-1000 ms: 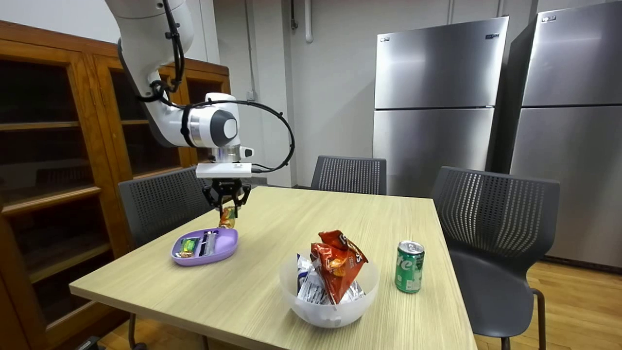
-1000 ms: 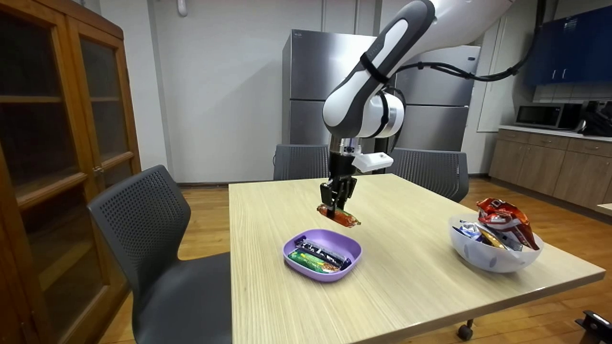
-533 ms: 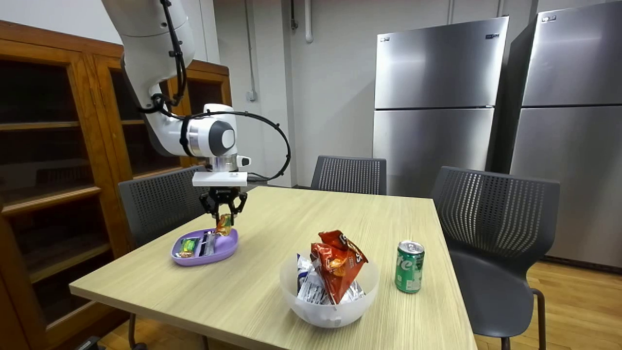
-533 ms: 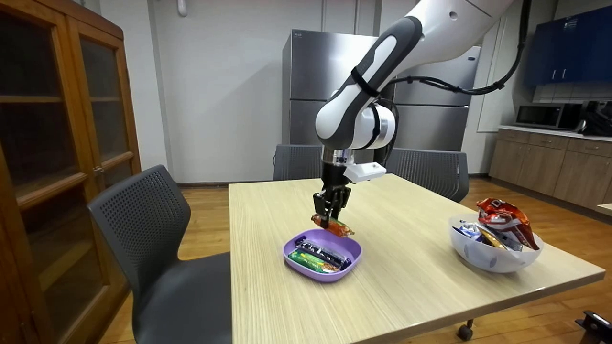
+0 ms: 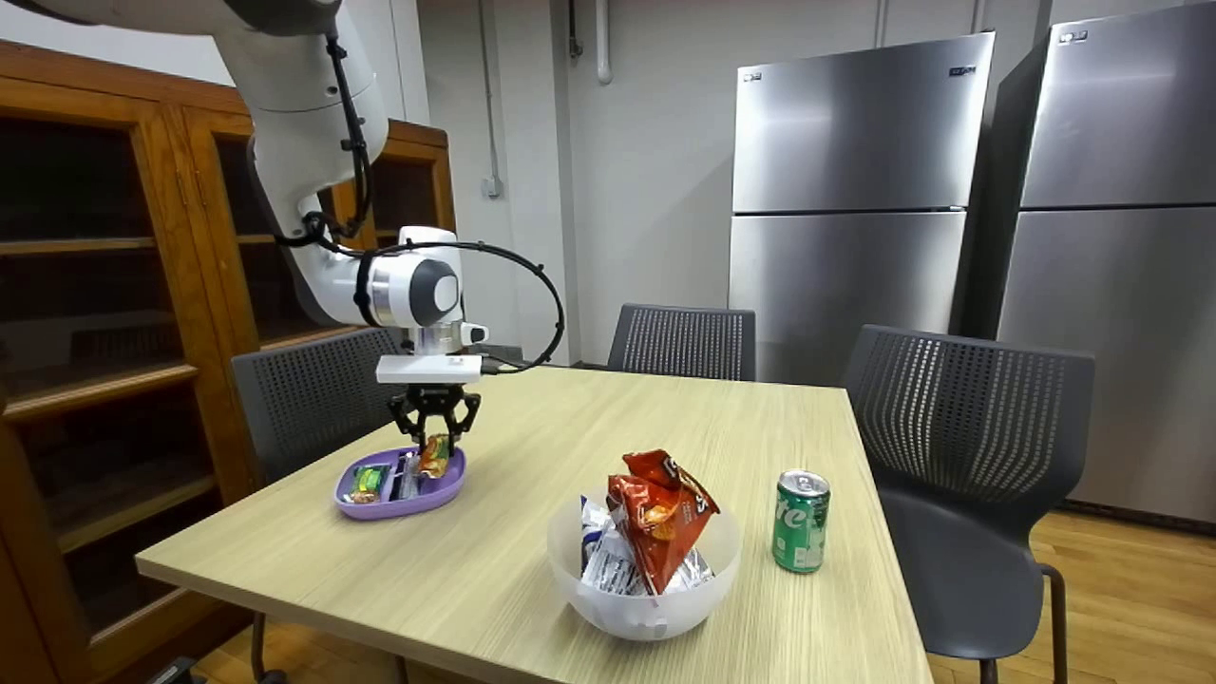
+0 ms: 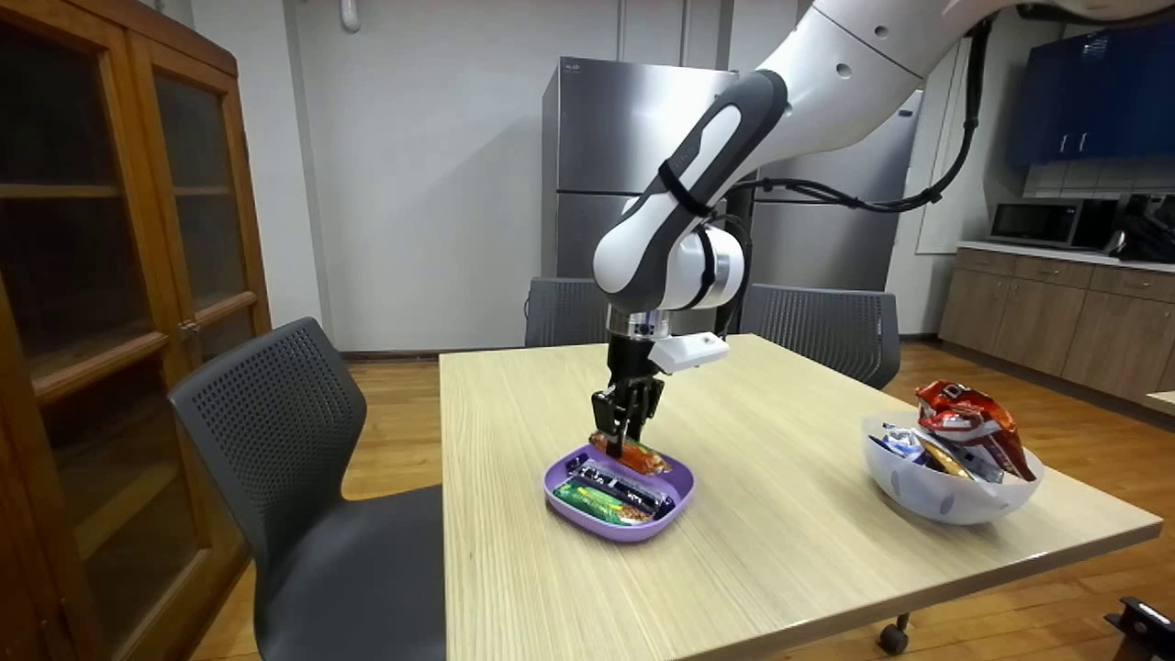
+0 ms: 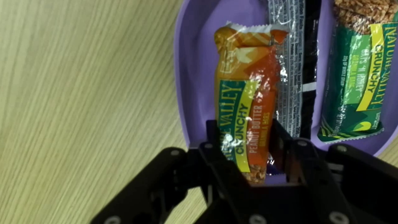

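Gripping orange granola bar [image 7: 247,99] btwn fingers [image 7: 212,132]; tool [image 7: 243,132] abv purple tray [image 7: 196,93].

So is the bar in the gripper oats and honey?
No, the bar the gripper holds reads "Peanut Butter" in the wrist view.

The orange wrapper [image 7: 247,99] in the gripper [image 7: 244,130] reads "VALLEY", "CRUNCHY" and "PEANUT BUTTER". Beside the gripper, a dark wrapper [image 7: 293,71] shows "Facts", and a green wrapper [image 7: 356,81] "NATURE VALLEY", "CRUNCHY" and "OATS 'N HONEY". Well apart from it, a can [image 5: 800,527] bears "te", a red bag [image 6: 978,427] "D".
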